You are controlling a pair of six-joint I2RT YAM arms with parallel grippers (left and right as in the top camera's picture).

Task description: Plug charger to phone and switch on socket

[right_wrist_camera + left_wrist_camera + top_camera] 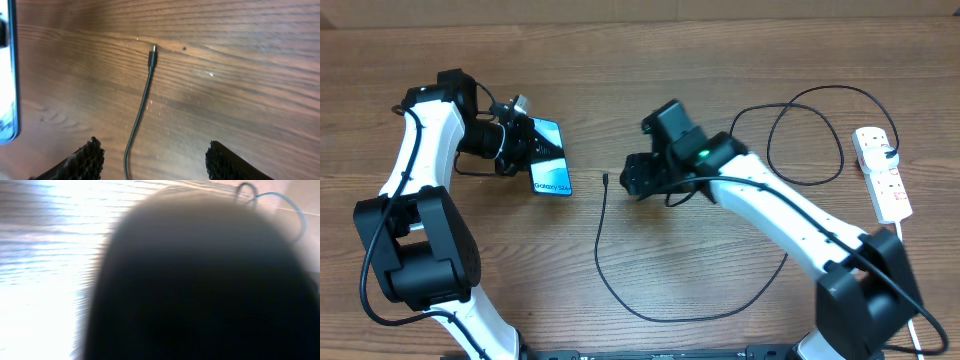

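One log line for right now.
left fingers: shut on phone | right fingers: open, above charger | connector tip: on table, unplugged

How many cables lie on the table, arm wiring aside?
2. The black charger cable loops across the middle toward the socket; a white cord leaves the socket at lower right.

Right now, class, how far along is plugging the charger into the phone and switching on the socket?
Done: the left fingers grip the phone. In hand: the right fingers stand open above the charger, its tip lying on the table, apart from the phone. Left: grasp the tip, plug it in, then switch on the socket, which neither arm is near.
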